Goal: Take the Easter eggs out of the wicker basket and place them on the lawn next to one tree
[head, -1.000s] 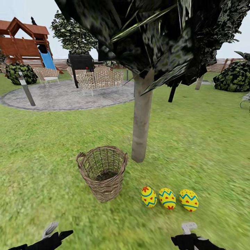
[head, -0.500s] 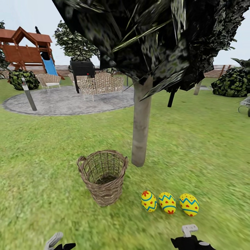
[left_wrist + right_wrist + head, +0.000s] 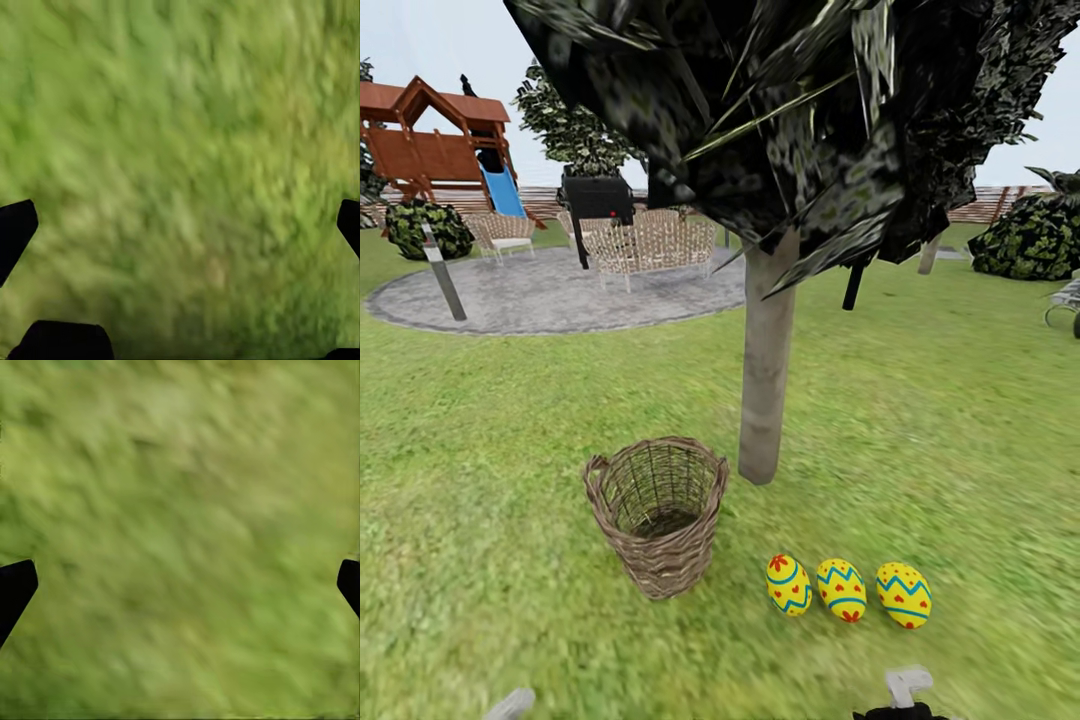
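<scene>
Three yellow Easter eggs (image 3: 788, 585), (image 3: 841, 589), (image 3: 903, 594) lie in a row on the lawn (image 3: 510, 420), just in front of the pale trunk of the tree (image 3: 765, 360). The wicker basket (image 3: 657, 515) stands upright left of the eggs, close to the trunk, and no egg shows inside it. My left gripper (image 3: 180, 225) is open over bare grass, its dark fingertips (image 3: 15, 229) far apart. My right gripper (image 3: 180, 585) is also open over grass, with nothing between its fingertips (image 3: 15, 585).
The tree's dark leaf crown (image 3: 800, 110) hangs low overhead. A grey paved patio (image 3: 550, 290) with wicker chairs (image 3: 650, 240) lies at the back left, with a wooden playset (image 3: 435, 140) behind it. Bushes (image 3: 1030, 235) stand at the far right. Open grass surrounds the basket.
The whole picture has shifted slightly, so the camera moved. Both arms have dropped almost out of the head view's bottom edge. The eggs and the basket have stayed put.
</scene>
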Motion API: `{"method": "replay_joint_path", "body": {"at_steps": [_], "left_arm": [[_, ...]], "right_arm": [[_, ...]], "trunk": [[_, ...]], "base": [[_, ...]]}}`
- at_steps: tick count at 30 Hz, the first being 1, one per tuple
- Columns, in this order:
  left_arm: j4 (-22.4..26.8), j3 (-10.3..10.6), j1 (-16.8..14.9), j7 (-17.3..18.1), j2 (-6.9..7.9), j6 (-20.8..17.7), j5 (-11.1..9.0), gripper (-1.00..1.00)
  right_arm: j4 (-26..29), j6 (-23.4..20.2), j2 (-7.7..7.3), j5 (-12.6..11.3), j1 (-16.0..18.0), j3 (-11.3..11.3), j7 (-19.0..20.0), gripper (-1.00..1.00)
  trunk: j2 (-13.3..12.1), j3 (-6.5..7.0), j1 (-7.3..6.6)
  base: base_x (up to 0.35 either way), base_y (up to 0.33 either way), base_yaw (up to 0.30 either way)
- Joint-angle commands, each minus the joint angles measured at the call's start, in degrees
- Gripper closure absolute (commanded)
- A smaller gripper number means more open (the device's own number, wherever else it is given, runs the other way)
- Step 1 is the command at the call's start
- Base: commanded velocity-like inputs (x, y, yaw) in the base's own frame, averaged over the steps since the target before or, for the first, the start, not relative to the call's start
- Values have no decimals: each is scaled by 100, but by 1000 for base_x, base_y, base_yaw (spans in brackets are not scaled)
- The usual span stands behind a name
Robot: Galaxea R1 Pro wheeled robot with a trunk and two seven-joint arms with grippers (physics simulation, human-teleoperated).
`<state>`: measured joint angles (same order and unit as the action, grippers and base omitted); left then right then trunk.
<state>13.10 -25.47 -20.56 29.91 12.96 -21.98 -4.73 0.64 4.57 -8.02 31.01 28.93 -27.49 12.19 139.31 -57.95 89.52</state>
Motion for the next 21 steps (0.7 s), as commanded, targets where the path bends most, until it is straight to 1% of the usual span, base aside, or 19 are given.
{"method": "replay_joint_path", "body": {"at_steps": [1, 3, 6, 8, 10, 11, 12, 14, 18, 21], "left_arm": [[-59, 2, 0, -60, -1, 73, -2, -100], [-176, 5, 0, -132, -3, 186, -2, -100], [-333, 6, 0, -181, -4, 234, -2, -100], [-387, 6, 0, -245, -6, 242, -1, -100], [-499, 10, 0, -505, -47, 254, -1, -100], [-525, 9, 0, -639, -103, 258, -1, -100], [-558, 12, 0, -925, -225, 317, -1, -100], [-616, 9, 0, -1204, -319, 518, -1, -100], [-774, 7, 0, -1575, -378, 829, -7, -100], [-843, 7, 0, -1626, -376, 891, -18, -100]], "right_arm": [[-7, 0, 4, -1, -30, -2, -33, -100], [-16, 4, 14, -5, -85, -2, -211, -100], [-19, 15, 21, -18, -118, -2, -493, -100], [-20, 17, 24, -11, -145, -2, -554, -100], [-20, 22, 26, 39, -203, -2, -585, -100], [-20, 24, 27, 48, -232, -2, -588, -100], [-20, 31, 28, 57, -267, -2, -593, -100], [-20, 33, 28, 61, -290, 0, -594, -100], [-20, 35, 28, 63, -307, -1, -595, -100], [-20, 35, 21, 61, -309, -2, -595, -100]], "trunk": [[-42, 9, -23], [-122, 26, -67], [-242, 52, -133], [-322, 69, -177], [-402, 87, -221], [-443, 95, -242], [-483, 104, -264], [-563, 121, -308], [-723, 156, -396], [-844, 181, -462]], "base": [[0, 0, 0], [0, 0, 0], [0, 0, 0], [0, 0, 0], [0, 0, 0], [0, 0, 0], [0, 0, 0], [0, 0, 0], [0, 0, 0], [0, 0, 0]]}}
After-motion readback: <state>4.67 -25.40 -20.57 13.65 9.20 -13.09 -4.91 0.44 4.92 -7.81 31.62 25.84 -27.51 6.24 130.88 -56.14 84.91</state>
